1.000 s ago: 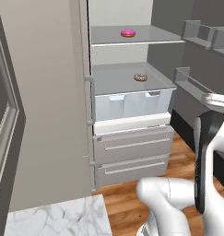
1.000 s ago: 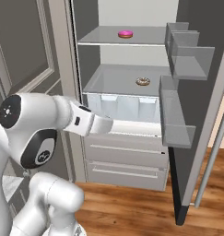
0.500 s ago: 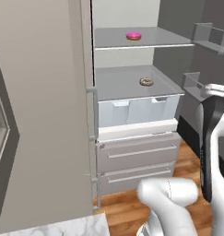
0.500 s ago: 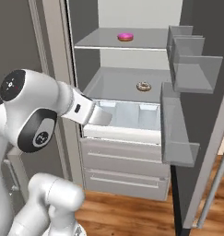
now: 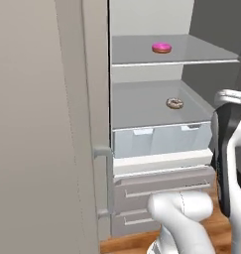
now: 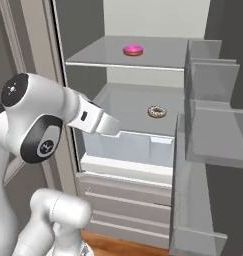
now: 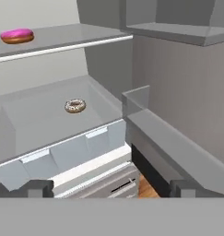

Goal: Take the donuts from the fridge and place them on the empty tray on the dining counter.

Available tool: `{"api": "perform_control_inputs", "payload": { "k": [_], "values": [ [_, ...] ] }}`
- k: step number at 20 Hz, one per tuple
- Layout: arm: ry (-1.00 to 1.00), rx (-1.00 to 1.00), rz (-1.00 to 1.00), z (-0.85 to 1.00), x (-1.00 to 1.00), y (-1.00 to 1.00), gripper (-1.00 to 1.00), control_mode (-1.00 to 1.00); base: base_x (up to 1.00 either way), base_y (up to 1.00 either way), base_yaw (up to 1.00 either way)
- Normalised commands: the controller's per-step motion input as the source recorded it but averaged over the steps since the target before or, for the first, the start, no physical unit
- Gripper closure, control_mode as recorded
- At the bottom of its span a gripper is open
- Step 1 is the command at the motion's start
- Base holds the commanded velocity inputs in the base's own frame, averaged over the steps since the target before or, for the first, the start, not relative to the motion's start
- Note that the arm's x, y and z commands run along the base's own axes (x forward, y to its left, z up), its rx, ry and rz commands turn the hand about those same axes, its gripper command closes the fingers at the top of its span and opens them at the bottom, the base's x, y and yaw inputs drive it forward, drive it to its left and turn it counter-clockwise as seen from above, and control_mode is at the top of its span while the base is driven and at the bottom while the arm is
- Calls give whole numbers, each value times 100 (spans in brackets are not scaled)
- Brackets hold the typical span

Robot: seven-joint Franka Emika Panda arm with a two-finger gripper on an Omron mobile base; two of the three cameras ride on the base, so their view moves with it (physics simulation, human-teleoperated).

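Gripper [image 7: 111,189] released, jaws spread wide, nothing between them; it faces the open fridge [image 5: 92,124] from outside. Pink donut [image 7: 17,35] lies on the upper shelf [image 7: 62,39], at left in hand view. Speckled brown donut [image 7: 75,105] lies on the lower shelf [image 7: 39,120], above the pale drawer [image 7: 62,154]. Door bins [image 6: 208,130] stand at right. Donuts well apart from the gripper.
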Motion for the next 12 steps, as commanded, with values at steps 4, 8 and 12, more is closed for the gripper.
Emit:
{"api": "perform_control_inputs", "payload": {
  "k": [4, 8, 12],
  "values": [
    [0, 0, 0, 0, 0, 0, -100, 100, 71, -48, 15],
    [0, 0, 0, 0, 0, 0, -100, 100, 32, -54, 8],
    [0, 0, 0, 0, 0, 0, -100, 100, 67, 26, 0]
  ]
}}
